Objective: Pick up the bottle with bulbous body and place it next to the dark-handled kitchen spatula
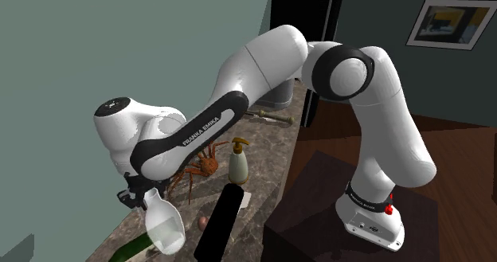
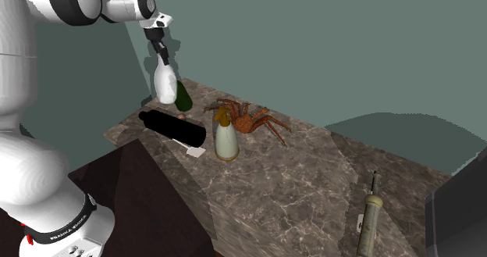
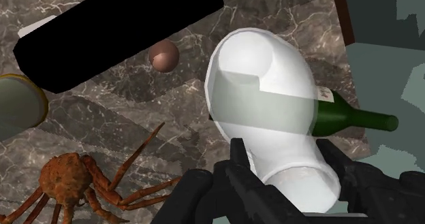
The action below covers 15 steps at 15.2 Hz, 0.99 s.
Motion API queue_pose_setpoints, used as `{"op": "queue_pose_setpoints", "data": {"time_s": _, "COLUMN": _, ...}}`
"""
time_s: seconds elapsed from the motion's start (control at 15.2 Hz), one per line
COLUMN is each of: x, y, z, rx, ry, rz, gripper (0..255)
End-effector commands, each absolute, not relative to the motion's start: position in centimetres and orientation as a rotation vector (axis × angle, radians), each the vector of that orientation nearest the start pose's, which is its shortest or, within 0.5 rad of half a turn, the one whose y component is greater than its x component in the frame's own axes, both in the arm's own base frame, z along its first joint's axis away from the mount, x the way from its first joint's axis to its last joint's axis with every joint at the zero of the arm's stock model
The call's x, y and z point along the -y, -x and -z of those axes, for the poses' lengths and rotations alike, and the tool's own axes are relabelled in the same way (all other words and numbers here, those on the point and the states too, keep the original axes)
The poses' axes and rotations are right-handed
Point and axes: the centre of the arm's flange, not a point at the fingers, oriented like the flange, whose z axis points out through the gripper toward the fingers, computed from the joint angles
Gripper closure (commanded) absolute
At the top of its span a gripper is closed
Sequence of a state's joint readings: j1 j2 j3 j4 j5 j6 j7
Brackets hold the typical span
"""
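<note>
My gripper point(image 1: 143, 193) point(image 2: 161, 54) point(image 3: 286, 171) is shut on the neck of a white bottle with a bulbous body point(image 1: 165, 224) point(image 2: 165, 82) point(image 3: 265, 86). The bottle hangs base-down over the end of the marble counter point(image 2: 296, 177), just above a lying green bottle point(image 2: 183, 98) point(image 3: 354, 117). The spatula, its handle hidden by a thick black bottle-shaped object and its white blade point(image 2: 195, 150) showing, lies on the counter close beside the held bottle.
A brown crab point(image 1: 203, 166) point(image 2: 250, 121) point(image 3: 68, 182), a cream pump bottle point(image 1: 238, 161) point(image 2: 225, 138) and a small brown ball point(image 1: 203, 220) point(image 3: 163, 55) stand near the spatula. A long slim tool point(image 2: 368, 216) lies farther along. A green wall backs the counter.
</note>
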State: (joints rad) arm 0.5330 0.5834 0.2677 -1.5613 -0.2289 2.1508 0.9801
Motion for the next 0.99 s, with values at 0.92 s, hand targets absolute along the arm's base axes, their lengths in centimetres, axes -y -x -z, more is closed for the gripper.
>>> {"op": "queue_pose_setpoints", "data": {"time_s": 0.92, "x": -47.4, "y": -51.3, "z": -24.3, "rx": -0.161, "ry": 3.146, "rz": 0.085, "gripper": 255}}
